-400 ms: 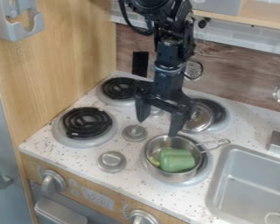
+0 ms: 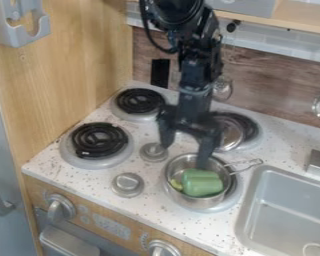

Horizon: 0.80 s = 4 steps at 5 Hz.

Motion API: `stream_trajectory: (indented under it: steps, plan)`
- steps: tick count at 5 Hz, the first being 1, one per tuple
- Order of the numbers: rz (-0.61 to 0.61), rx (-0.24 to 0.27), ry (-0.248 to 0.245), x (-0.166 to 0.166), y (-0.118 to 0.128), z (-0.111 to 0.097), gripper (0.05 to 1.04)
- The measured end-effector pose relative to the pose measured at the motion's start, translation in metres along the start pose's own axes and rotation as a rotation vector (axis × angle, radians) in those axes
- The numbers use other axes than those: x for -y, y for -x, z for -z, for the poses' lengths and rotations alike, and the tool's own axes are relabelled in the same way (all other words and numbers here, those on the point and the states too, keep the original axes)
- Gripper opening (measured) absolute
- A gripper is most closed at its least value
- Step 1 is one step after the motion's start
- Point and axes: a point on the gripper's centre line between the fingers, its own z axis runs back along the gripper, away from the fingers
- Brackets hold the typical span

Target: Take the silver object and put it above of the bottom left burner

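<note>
- My end effector (image 2: 184,157) is released, its two black fingers spread, one near the smaller round silver knob (image 2: 153,152), the other over the pot's back rim.
- Several things here are silver, and I can't tell which is meant: the steel pot (image 2: 203,201) is on the bottom right burner (image 2: 228,204); a round metallic lid (image 2: 231,136) lies on the top right burner (image 2: 253,131).
- The pot is round, smooth and shiny, with a thin wire handle (image 2: 246,164) pointing toward the sink (image 2: 283,212); inside sits a matte green, rounded block (image 2: 203,184) with a small yellowish-green piece (image 2: 177,184) beside it.
- The bottom left burner (image 2: 98,140) is a black ridged coil in a round grey pan; the top left burner (image 2: 139,101) matches it.
- Between the pot and that bottom left burner I see the smaller knob and a wider, squat silver knob (image 2: 128,185).
- The surface (image 2: 183,223) is white with dark speckles, next to a grained wood side panel (image 2: 76,65).
- Markings run along the wooden front panel (image 2: 142,231), too small for me to read.
</note>
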Motion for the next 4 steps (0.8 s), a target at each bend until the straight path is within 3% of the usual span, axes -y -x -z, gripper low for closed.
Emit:
stream_trajectory:
  steps: [2, 3, 4]
  plan:
    - [0.007, 0.144, -0.084, -0.014, -0.046, 0.017, 0.999]
    - [-0.001, 0.244, -0.114, -0.018, -0.064, 0.021, 0.999]
    - [-0.025, 0.278, -0.087, -0.015, -0.087, 0.033, 0.999]
